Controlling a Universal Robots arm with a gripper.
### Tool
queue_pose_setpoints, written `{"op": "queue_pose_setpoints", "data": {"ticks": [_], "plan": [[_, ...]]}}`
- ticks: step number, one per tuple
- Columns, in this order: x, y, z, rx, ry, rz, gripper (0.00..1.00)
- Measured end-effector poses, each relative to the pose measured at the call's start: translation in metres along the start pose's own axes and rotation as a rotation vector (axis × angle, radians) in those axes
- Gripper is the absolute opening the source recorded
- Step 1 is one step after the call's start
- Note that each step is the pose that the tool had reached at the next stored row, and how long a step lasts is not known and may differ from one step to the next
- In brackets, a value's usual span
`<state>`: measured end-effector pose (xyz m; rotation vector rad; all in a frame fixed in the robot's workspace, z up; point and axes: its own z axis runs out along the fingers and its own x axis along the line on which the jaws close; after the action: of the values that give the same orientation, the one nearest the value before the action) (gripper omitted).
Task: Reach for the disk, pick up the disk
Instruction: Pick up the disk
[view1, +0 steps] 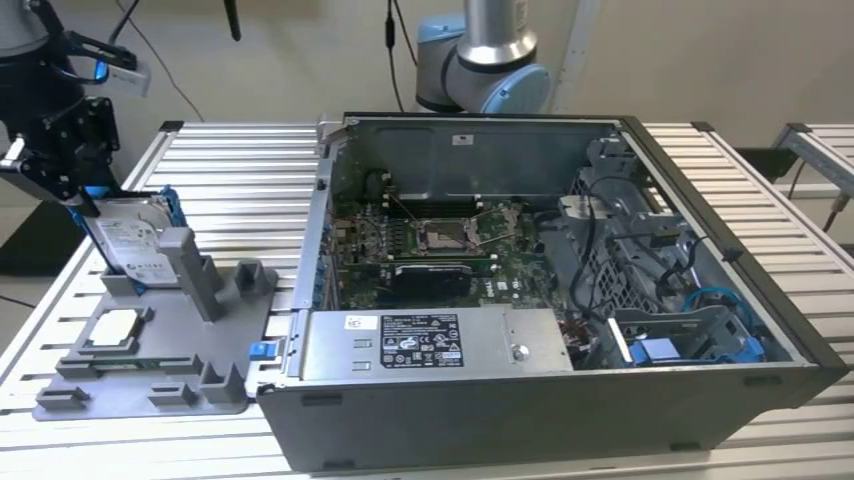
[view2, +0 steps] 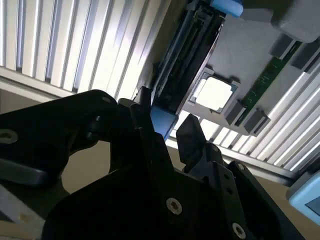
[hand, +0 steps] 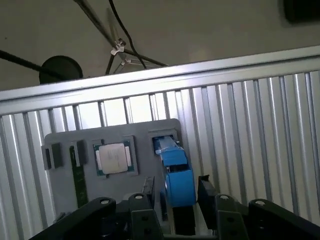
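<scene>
The disk (view1: 131, 238), silver-grey with a white label and a blue frame, stands on edge in a slot of the grey holder plate (view1: 147, 372) at the exterior view's left. My gripper (view1: 86, 203) hangs at the disk's upper corner. In both wrist views the black fingers (hand: 148, 189) stand on either side of the disk's blue edge (hand: 178, 176), with small gaps showing, so the gripper (hand: 176, 188) is open around it. The second wrist view has the same blue edge (view2: 163, 122) between the fingertips of the gripper (view2: 168, 125).
A small square silver chip (view1: 115, 328) lies on the holder plate near the disk, beside a green memory stick (hand: 79, 183). An open computer case (view1: 534, 300) takes up the slatted metal table's (view1: 240, 170) middle and right. An arm's base (view1: 481, 60) stands behind the case.
</scene>
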<state>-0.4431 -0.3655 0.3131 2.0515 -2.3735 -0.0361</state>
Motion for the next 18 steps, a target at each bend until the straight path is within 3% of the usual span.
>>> {"op": "queue_pose_setpoints", "data": {"ticks": [6,18], "plan": [[-0.0001,-0.0001,0.0109,0.0036,0.0001,-0.037,1.00],[0.0003,0.0013,0.0328,0.0121,-0.0006,-0.066,1.00]]}}
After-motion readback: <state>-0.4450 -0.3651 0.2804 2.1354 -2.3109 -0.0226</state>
